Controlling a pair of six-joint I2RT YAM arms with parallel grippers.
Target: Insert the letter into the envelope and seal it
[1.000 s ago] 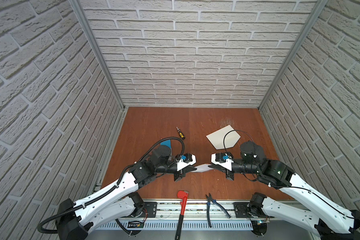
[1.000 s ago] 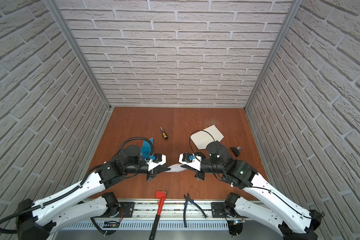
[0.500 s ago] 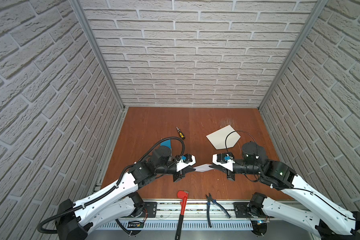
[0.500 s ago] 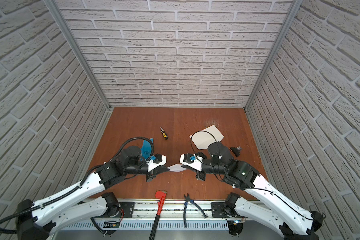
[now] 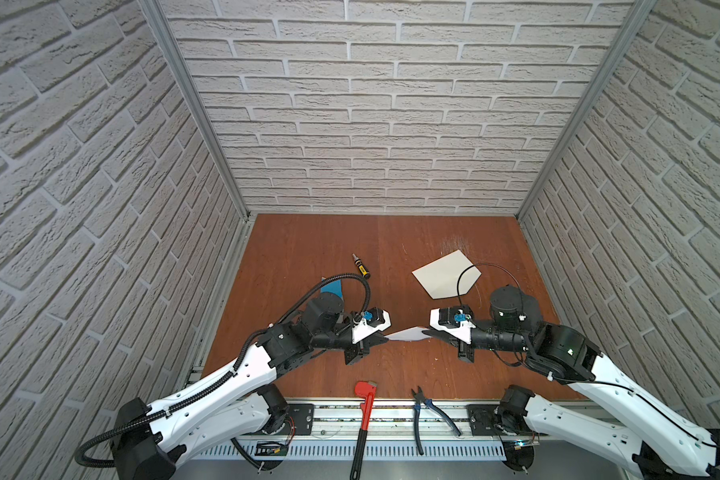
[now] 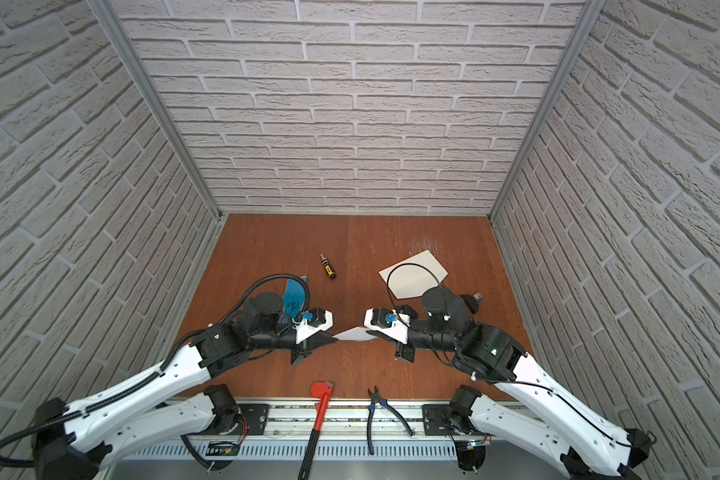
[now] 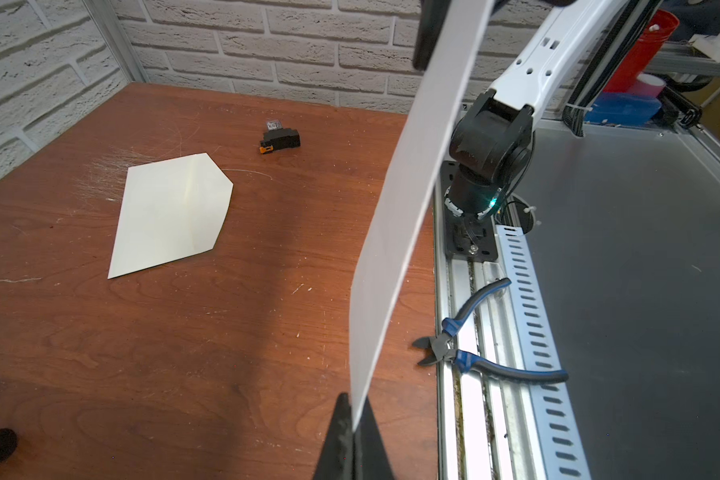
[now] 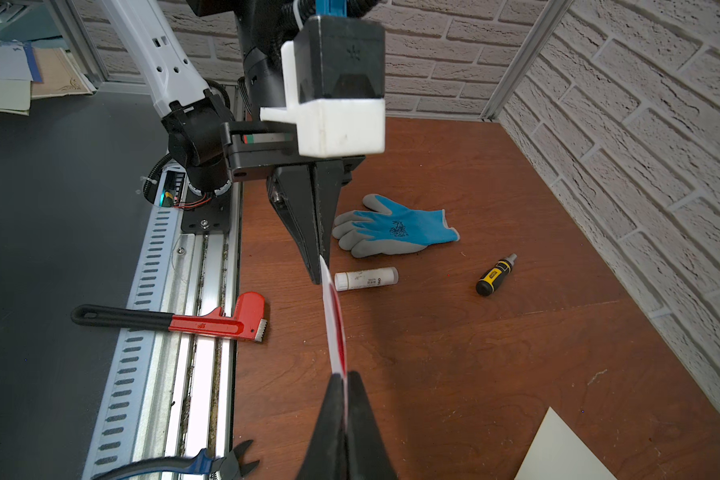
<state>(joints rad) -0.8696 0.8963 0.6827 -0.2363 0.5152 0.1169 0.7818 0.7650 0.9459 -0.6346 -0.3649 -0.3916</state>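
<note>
**Both claws pinch the letter between them**

The left claw [image 5: 385,337] is pressed together on one short end of the letter [image 5: 406,333], and the right claw [image 5: 427,332] pinches the opposite end. The card hangs clear of the tabletop [image 5: 308,249], its long axis running claw to claw, left to right. Both top views give only a pale sliver of it. The right wrist view shows its red face nearly edge-on, plus a white tube [image 8: 366,277] that neither top view shows. The left wrist view shows the plain whitish side. The envelope [image 5: 445,274] lies flat at the far right, well apart from the letter
</note>
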